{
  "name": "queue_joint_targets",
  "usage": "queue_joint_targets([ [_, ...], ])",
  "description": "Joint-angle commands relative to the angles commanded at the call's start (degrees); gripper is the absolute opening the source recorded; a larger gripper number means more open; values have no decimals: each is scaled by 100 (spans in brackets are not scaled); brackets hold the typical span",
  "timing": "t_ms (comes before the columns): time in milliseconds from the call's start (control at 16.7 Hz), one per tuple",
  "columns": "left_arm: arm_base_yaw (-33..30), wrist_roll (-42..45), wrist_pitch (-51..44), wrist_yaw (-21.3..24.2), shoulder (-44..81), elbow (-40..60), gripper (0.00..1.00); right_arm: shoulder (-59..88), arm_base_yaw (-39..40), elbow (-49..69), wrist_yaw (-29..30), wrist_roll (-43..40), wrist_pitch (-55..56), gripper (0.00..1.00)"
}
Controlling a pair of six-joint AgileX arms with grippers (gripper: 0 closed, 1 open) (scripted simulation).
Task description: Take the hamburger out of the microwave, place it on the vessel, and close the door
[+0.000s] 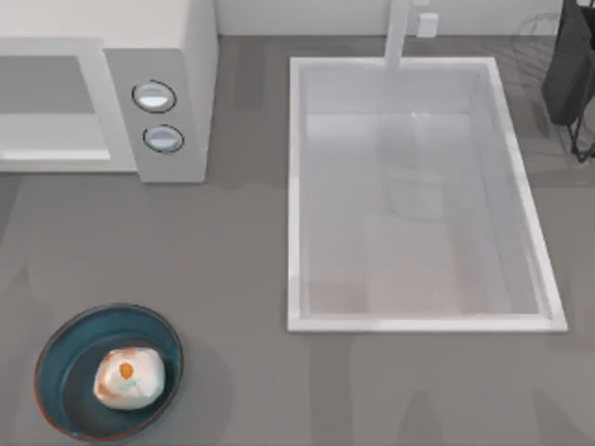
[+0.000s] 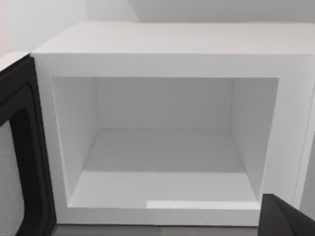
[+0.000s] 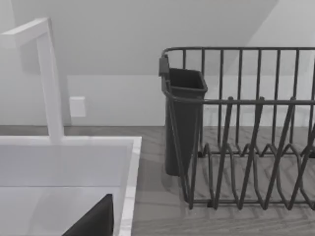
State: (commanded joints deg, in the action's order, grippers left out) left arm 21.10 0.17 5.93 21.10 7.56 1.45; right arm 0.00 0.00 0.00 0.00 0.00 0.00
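The hamburger (image 1: 129, 377), a whitish-tan lump with an orange spot, lies inside the vessel (image 1: 65, 348), a teal bowl with a reddish-brown rim at the table's front left. The white microwave (image 1: 191, 42) stands at the back left, its grey panel with two knobs (image 1: 154, 97) facing forward. In the left wrist view the microwave (image 2: 172, 44) cavity is bare and the door (image 2: 19, 162) stands swung open beside it, dark-framed with a grey mesh window. A dark part of my left gripper (image 2: 288, 220) shows in front of the cavity. A dark part of my right gripper (image 3: 96, 221) shows in front of the sink's right edge.
A white rectangular sink (image 1: 418, 323) with a faucet (image 1: 398, 32) takes up the middle and right of the table. A dark wire dish rack (image 3: 246, 147) with a cutlery cup (image 3: 183, 123) stands at the back right. Bare grey counter lies between bowl and microwave.
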Motion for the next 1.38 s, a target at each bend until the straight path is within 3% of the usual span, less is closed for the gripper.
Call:
queue_joint_targets([
  [120,334,1,-3,335,-29,-27,0,0,0,0,0,0,0,100],
  [420,1805,4,-47,1804,-170,-128,0,0,0,0,0,0,0,100],
  [540,2162,5,-71,2162,-229,-164,0,0,0,0,0,0,0,100],
  [960,2314,13,12,2313,-136,-131,0,0,0,0,0,0,0,100],
  [1380,2703,54,1302,2710,1675,259,0,0,0,0,0,0,0,100],
])
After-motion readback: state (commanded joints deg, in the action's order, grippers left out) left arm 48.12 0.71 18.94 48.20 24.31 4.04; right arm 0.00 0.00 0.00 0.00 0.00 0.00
